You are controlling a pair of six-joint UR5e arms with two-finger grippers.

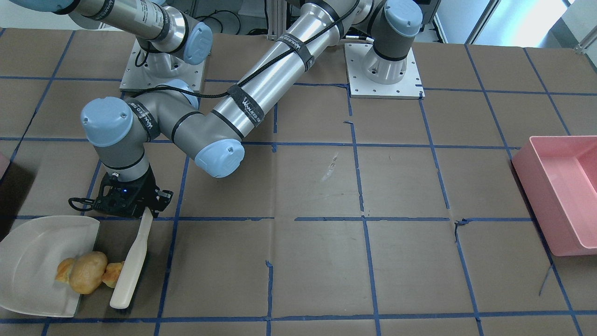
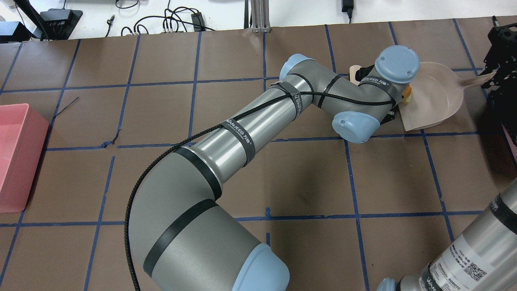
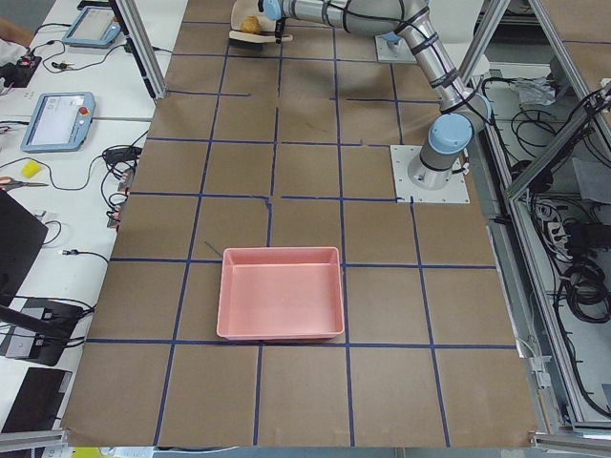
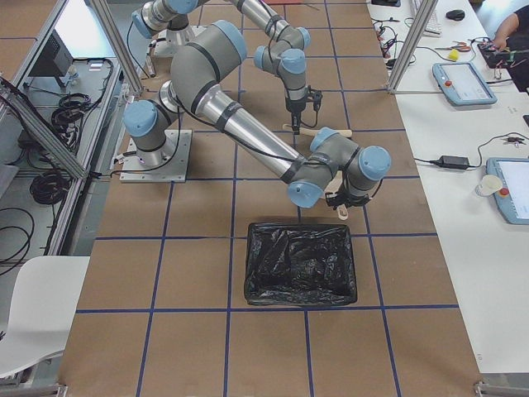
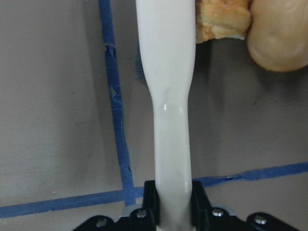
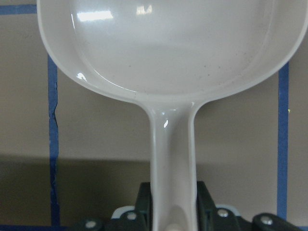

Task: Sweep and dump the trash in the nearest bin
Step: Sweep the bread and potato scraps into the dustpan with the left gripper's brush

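A cream brush (image 1: 133, 261) lies low over the table, and my left gripper (image 1: 147, 212) is shut on its handle (image 5: 172, 144). The brush head presses against the trash at the lip of the white dustpan (image 1: 32, 266). A tan potato-shaped lump (image 1: 88, 273) straddles the lip. One orange crusty chunk (image 1: 113, 274) sits between it and the brush, and another orange bit (image 1: 64, 270) lies on the pan. My right gripper (image 6: 172, 202) is shut on the dustpan's handle (image 2: 472, 81) and holds the pan (image 6: 163, 48) flat on the table.
A black bag-lined bin (image 4: 302, 265) stands on the table close to the dustpan end. A pink bin (image 2: 16, 157) sits at the far opposite end. My left arm (image 2: 258, 133) stretches across the middle of the brown, blue-taped table (image 1: 326, 261).
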